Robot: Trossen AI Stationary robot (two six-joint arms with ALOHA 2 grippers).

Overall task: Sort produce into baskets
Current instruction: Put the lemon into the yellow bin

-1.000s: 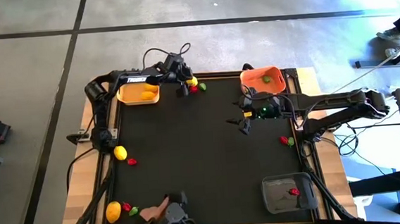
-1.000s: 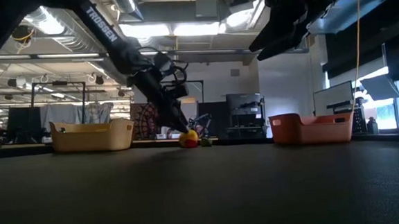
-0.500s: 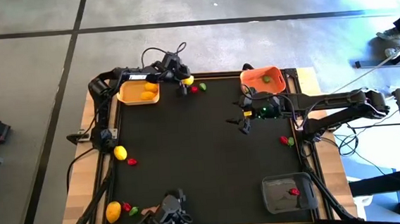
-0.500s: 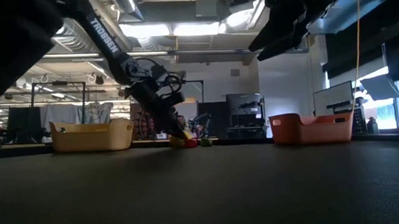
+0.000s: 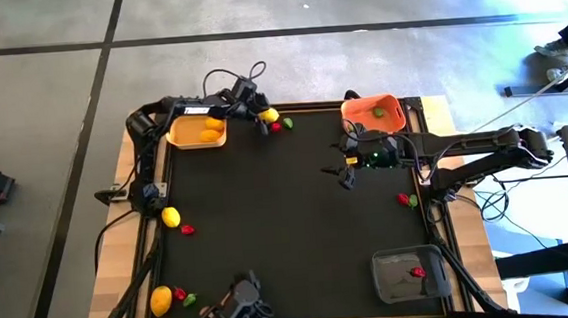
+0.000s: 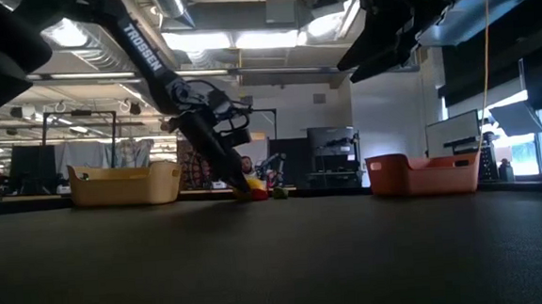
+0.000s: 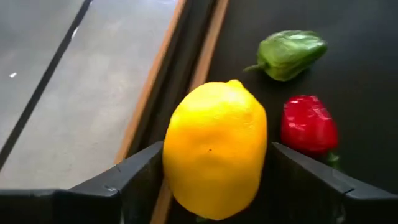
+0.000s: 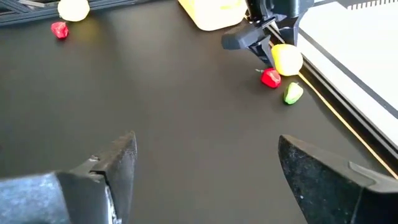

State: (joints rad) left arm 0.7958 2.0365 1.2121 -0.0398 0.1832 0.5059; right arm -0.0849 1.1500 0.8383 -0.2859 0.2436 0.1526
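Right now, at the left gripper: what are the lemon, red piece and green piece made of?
Lemon: likely hard plastic, smooth with a soft sheen and no peel pores. Red piece: glossy, faceted, looks like moulded plastic. Green piece: the same look, creased lobes with highlights. The left gripper brackets the lemon; contact is unclear.

Left wrist view: lemon (image 7: 214, 149) bottom end is just inside the frame edge; contact between it and the fingers (image 7: 134, 180) cannot be told. Red piece (image 7: 309, 124) lower side is partly hidden behind the other finger. Low view: lemon is mostly hidden by the left gripper (image 6: 240, 184); yellow basket (image 6: 127, 184) contents are hidden by its wall. High view: grey basket (image 5: 409, 275) contents are too small to tell beyond a red speck.
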